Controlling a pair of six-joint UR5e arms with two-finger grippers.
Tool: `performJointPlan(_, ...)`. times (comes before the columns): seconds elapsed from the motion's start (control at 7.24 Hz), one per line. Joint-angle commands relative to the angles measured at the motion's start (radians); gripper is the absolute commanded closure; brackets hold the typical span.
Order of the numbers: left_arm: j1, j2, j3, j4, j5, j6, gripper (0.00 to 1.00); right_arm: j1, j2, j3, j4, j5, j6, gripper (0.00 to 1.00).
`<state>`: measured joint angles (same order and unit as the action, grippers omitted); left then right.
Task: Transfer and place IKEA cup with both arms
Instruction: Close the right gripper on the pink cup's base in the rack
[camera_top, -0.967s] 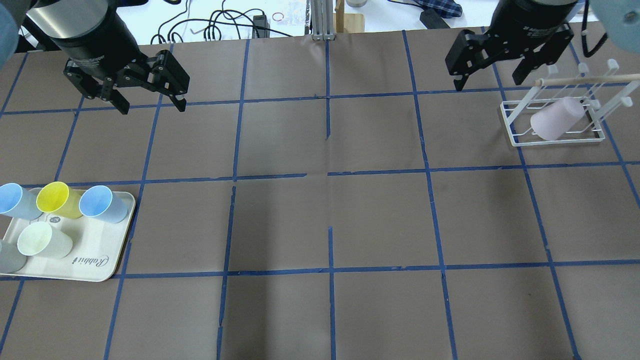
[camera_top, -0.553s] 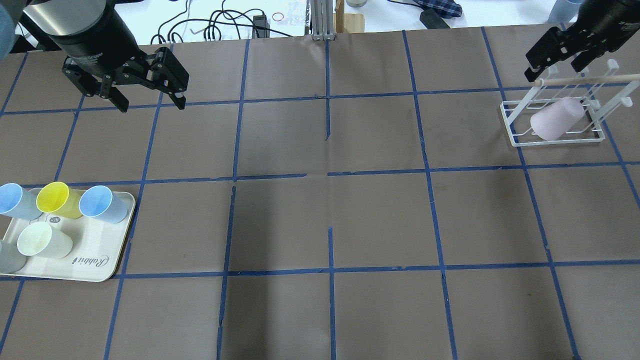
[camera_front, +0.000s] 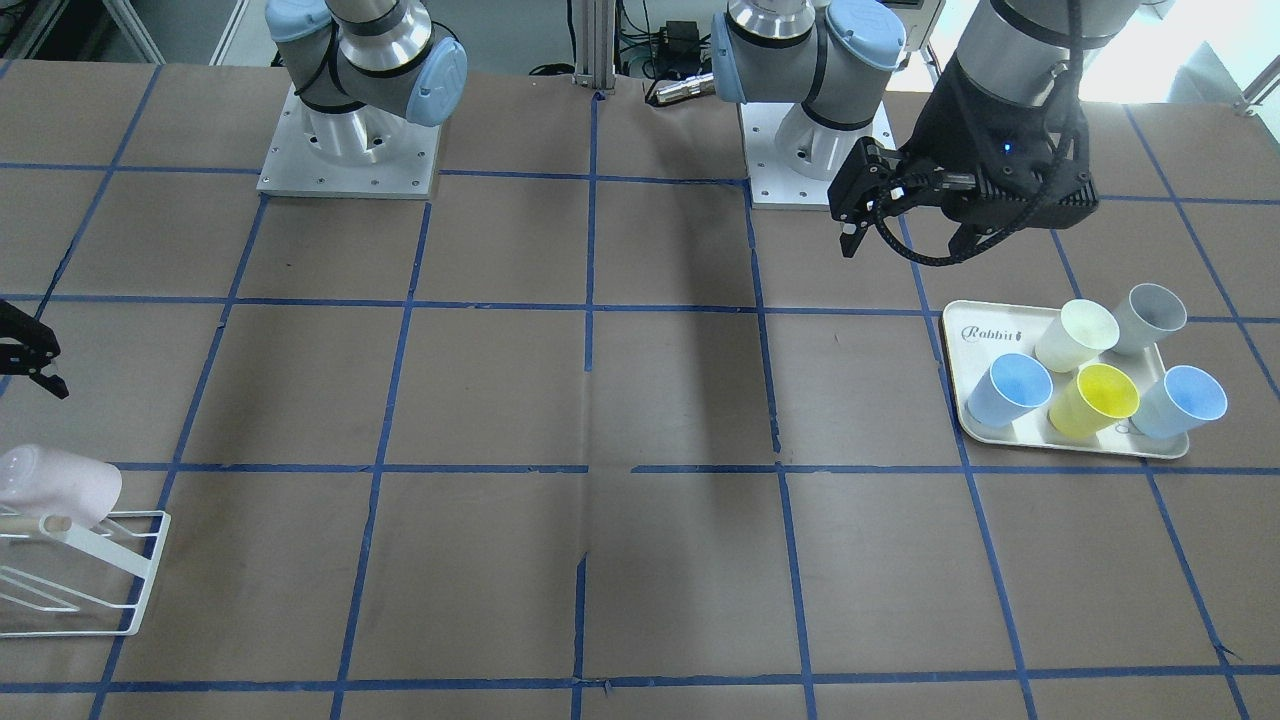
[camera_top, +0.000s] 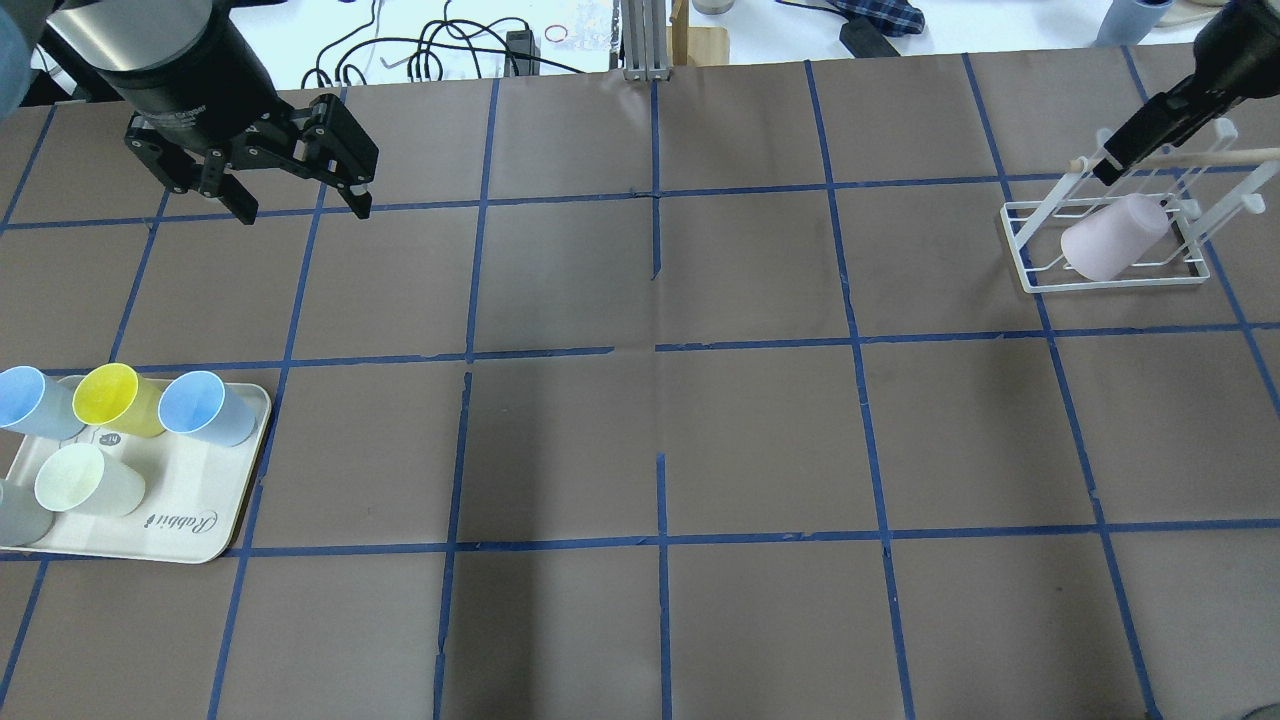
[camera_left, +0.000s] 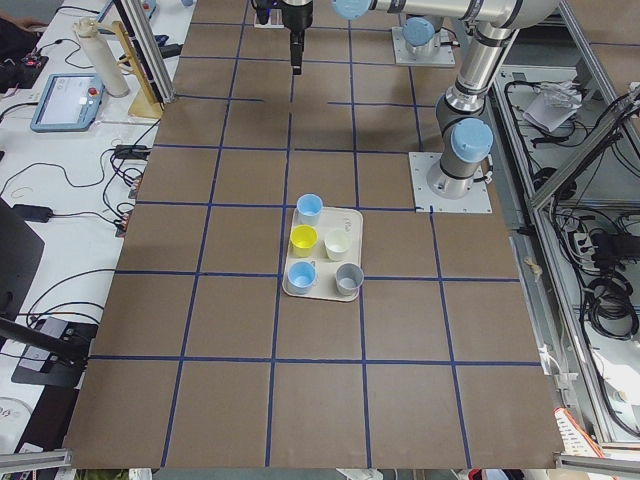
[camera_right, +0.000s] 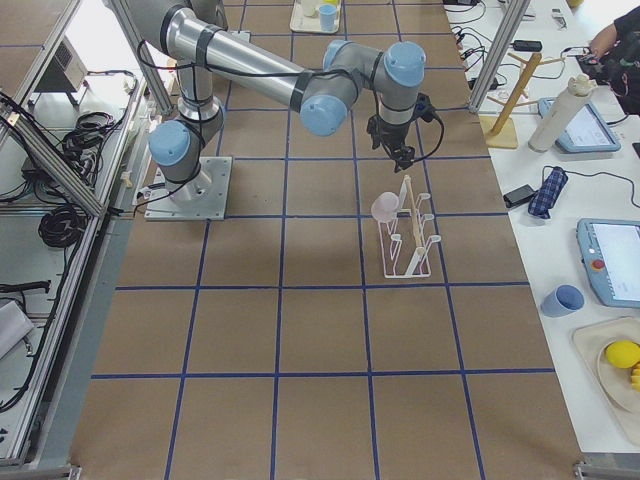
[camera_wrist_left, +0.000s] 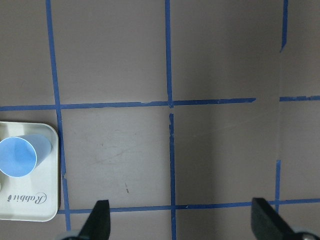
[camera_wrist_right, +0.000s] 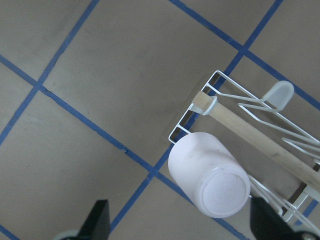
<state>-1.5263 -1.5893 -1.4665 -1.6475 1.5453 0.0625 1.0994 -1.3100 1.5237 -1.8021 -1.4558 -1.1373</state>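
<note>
1. At the lower left of the overhead view, a cream tray (camera_top: 200, 540) holds blue, yellow, cream-green and grey cups. None of them is the task's cup.
2. At the upper left, the left gripper (camera_top: 303, 212) hangs over the table with its fingers spread and nothing between them. It is well apart from the tray and farther still from the pink cup.
3. Near the right edge, the pink IKEA cup (camera_top: 1110, 238) hangs tilted on a white wire rack (camera_top: 1025, 270). Its long axis runs from the mouth at lower left to the closed base at upper right.
4. The right gripper (camera_top: 1108, 172) sits just up and right of the cup, beside the rack's wooden dowel (camera_top: 1200, 157), so it is much the nearer arm.
5. In the right wrist view, its fingers (camera_wrist_right: 100, 222) stand wide apart at the bottom corners. The cup's base (camera_wrist_right: 220, 192) faces the lens, above the gap and slightly right of centre, touching neither finger.
6. The grasp will likely need the fingers across the cup's sides, square to that axis, before the cup is pulled off along it.
</note>
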Motion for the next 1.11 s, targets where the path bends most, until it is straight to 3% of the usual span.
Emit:
performJointPlan(0.0,0.0,0.0,0.002,0.0,-0.002,0.0,0.0,-0.039,0.041,0.024,-0.045,0.002,-0.14,0.0)
performJointPlan(0.97,-0.003,0.0,-0.009,0.002,-0.002,-0.003,0.0,-0.036,0.118,0.042,-0.112,0.005,-0.187,0.0)
